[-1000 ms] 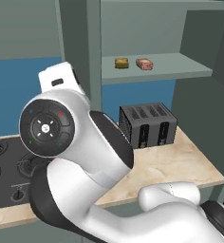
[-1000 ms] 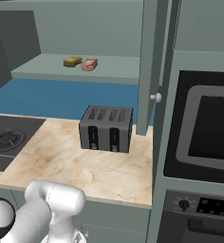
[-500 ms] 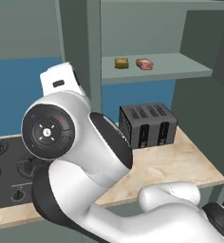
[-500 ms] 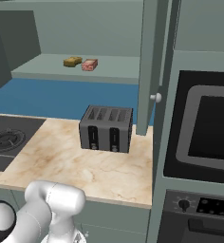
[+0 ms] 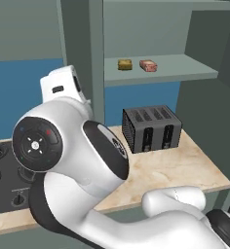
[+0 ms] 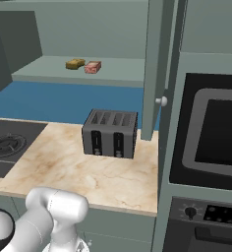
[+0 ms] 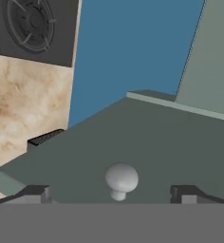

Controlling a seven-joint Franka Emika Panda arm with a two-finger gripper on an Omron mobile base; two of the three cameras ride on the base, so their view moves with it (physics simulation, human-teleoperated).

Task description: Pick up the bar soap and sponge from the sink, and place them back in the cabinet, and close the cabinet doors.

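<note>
The mustard sponge (image 5: 124, 63) (image 6: 75, 63) and the pinkish bar soap (image 5: 148, 65) (image 6: 93, 67) lie side by side on the shelf of the open grey-green cabinet (image 5: 185, 73). In the hand view my gripper (image 7: 111, 194) is open. Its two dark fingertips (image 7: 35, 192) stand wide apart on either side of a round pale knob (image 7: 122, 179) on a cabinet door (image 7: 133, 142). In the left base view my white hand (image 5: 63, 85) sits beside the left door's edge (image 5: 96, 58). The right door (image 6: 155, 69) stands ajar with its knob (image 6: 161, 101). The sink is out of view.
A dark toaster (image 5: 151, 129) (image 6: 110, 133) stands on the marble counter (image 6: 88, 172) under the cabinet. A black stove (image 6: 10, 142) lies at the left, and an oven column (image 6: 211, 133) rises at the right. My bulky arm (image 5: 63, 155) occupies the left foreground.
My arm's elbow has dropped slightly and the hand has eased down a little by the left door. Soap, sponge, toaster and doors have not moved.
</note>
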